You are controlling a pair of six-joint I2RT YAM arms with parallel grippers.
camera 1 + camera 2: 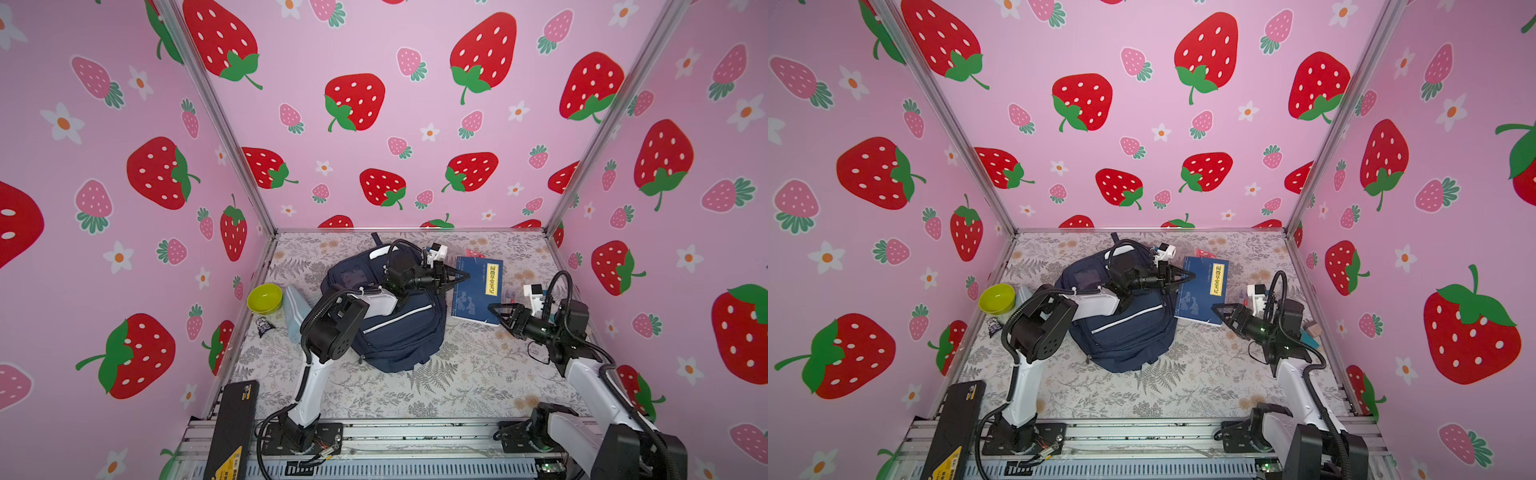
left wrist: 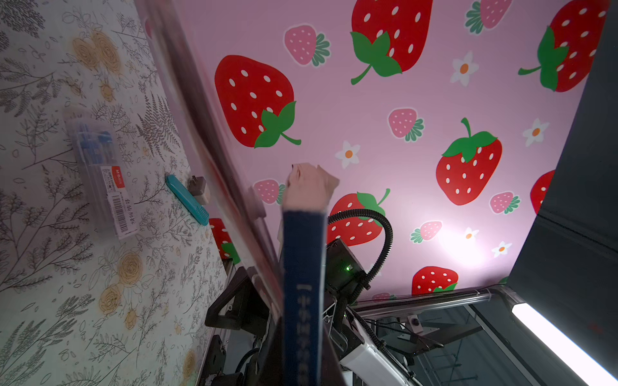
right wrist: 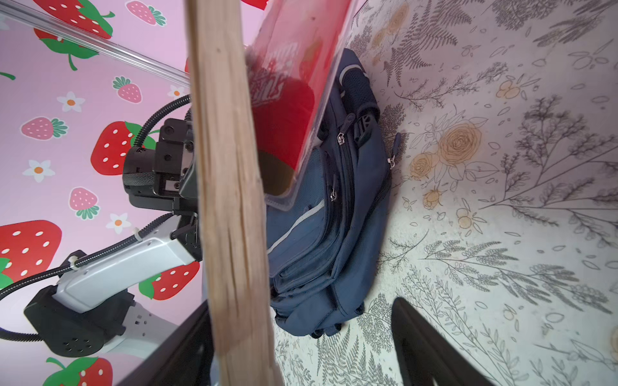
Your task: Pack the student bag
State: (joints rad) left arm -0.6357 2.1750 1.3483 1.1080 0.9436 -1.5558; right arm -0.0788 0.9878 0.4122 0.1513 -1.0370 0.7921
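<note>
The student bag (image 1: 395, 328) (image 1: 1125, 332) (image 3: 327, 234), navy with thin pale stripes, lies in the middle of the floral table, zips closed as far as I see. Right of it is a blue book with a yellow title label (image 1: 478, 291) (image 1: 1202, 291). My left gripper (image 1: 467, 274) (image 1: 1194, 275) (image 2: 302, 351) reaches over the bag and is shut on the book's spine (image 2: 304, 267). My right gripper (image 1: 496, 318) (image 1: 1219, 316) (image 3: 301, 351) is open at the book's near right corner. The tan page edge (image 3: 230, 200) lies by one finger, the other stands well apart.
A red packet (image 1: 473, 252) (image 3: 291, 100) lies behind the book. A clear pen box (image 2: 100, 173) and a teal item (image 2: 187, 200) lie near the right wall. At the left wall are a green bowl (image 1: 264, 298), a pale blue pouch (image 1: 295, 311) and a small dark packet (image 1: 264, 326).
</note>
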